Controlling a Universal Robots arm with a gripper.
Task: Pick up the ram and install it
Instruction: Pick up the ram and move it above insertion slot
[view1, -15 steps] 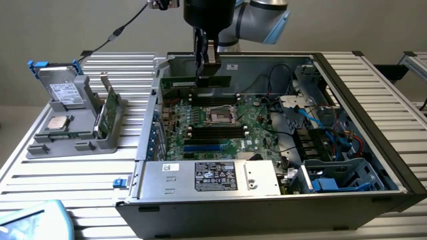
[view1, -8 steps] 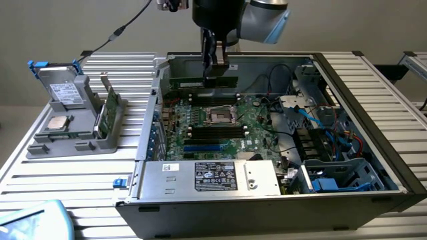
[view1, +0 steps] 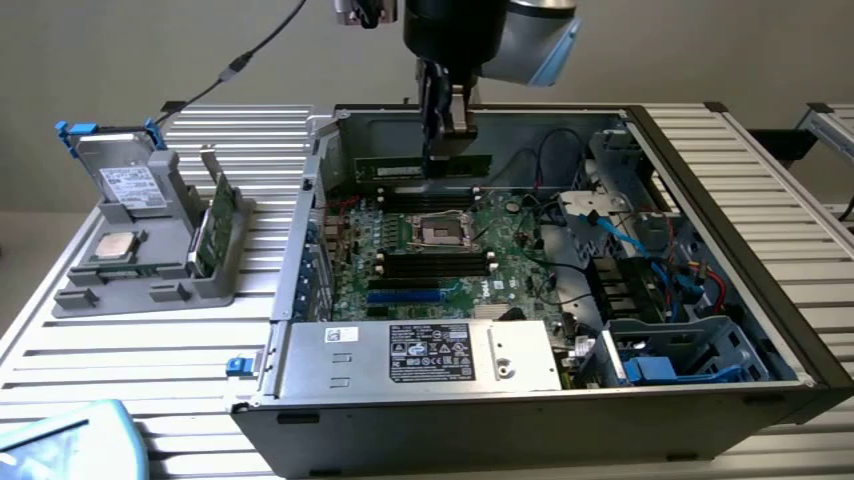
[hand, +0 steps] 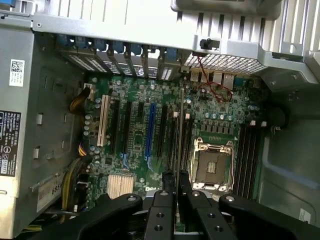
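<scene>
The ram (view1: 400, 165) is a long thin green stick with dark chips. It hangs level inside the open computer case (view1: 787, 330), well above the near memory slots of the motherboard (view1: 494, 250). My gripper (view1: 450, 150) comes straight down from above and is shut on the stick near its middle. In the wrist view the ram (hand: 180, 125) runs edge-on as a thin line away from my gripper (hand: 176, 181), between the black slots beside the processor socket (hand: 212, 167).
A grey tray (view1: 147, 275) on the exterior view's left holds a hard drive (view1: 131, 185), a silver processor chip (view1: 118, 245) and a wider green card (view1: 214, 225). The power supply (view1: 420, 355) fills the case front. Cables (view1: 667, 270) and a drive cage (view1: 681, 360) crowd the right.
</scene>
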